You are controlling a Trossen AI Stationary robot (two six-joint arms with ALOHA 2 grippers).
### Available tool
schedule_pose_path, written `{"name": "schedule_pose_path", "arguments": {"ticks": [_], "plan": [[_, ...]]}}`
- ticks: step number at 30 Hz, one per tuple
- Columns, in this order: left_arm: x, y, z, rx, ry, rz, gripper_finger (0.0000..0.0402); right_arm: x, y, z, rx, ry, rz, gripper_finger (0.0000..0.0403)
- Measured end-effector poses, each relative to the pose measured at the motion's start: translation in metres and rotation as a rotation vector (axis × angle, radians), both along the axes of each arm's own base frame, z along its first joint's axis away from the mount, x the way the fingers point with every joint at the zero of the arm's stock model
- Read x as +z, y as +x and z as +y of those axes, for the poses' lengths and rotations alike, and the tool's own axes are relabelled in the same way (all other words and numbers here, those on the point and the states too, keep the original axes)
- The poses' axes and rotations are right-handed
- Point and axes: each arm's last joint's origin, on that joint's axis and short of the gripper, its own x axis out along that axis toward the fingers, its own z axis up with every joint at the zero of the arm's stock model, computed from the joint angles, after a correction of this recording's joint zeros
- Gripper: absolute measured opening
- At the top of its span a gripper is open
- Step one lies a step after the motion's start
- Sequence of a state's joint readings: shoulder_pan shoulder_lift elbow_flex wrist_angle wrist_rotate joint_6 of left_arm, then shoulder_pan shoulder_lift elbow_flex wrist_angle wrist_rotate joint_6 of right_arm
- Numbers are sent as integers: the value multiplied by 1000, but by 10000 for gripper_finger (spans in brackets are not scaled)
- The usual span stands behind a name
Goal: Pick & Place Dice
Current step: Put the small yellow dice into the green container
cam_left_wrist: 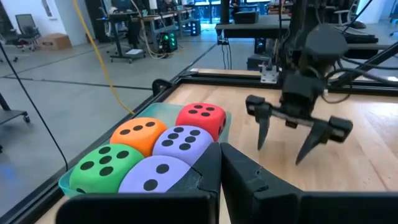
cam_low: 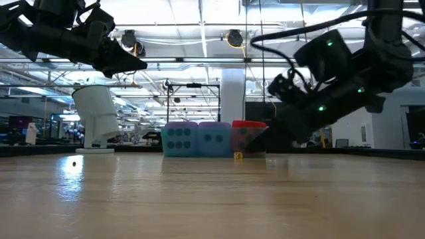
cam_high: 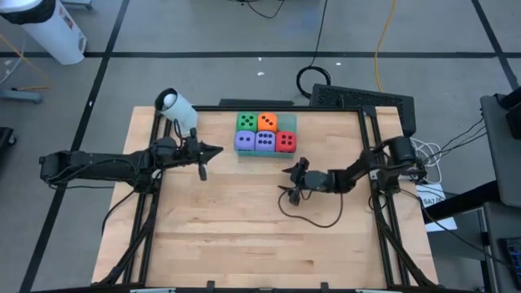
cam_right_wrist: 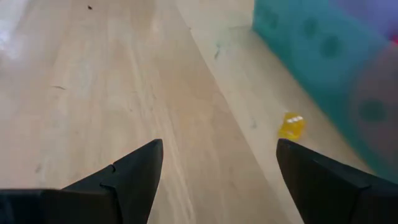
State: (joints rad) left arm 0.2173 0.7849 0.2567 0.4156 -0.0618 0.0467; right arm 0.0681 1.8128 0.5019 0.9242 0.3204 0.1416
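Currently: five dice point(cam_high: 265, 133) sit packed in the green tray point(cam_high: 305, 129) at the counter's far edge.
I judge them light and squashy, best pinched across opposite faces; right gripper point(cam_high: 291, 180) fingers spread, empty; left gripper point(cam_high: 203, 160) fingers closed, empty.

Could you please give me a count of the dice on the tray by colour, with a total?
Purple dice: 2
Red die: 1
Orange die: 1
Green die: 1
Total: 5 dice, all sitting together on the green tray.
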Motion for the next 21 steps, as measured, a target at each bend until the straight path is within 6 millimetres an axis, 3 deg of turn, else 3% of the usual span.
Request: {"name": "schedule_pose_path", "arguments": {"ticks": [5,10,21], "plan": [[0,0,0,0,1,0,14,-6,14,-6,-171,54,-22,306],[0,0,0,0,0,1,14,-10,14,-11,-290,63,26,306],[0,0,0,-2,19,6,15,-13,14,-16,-267,43,58,306]]}}
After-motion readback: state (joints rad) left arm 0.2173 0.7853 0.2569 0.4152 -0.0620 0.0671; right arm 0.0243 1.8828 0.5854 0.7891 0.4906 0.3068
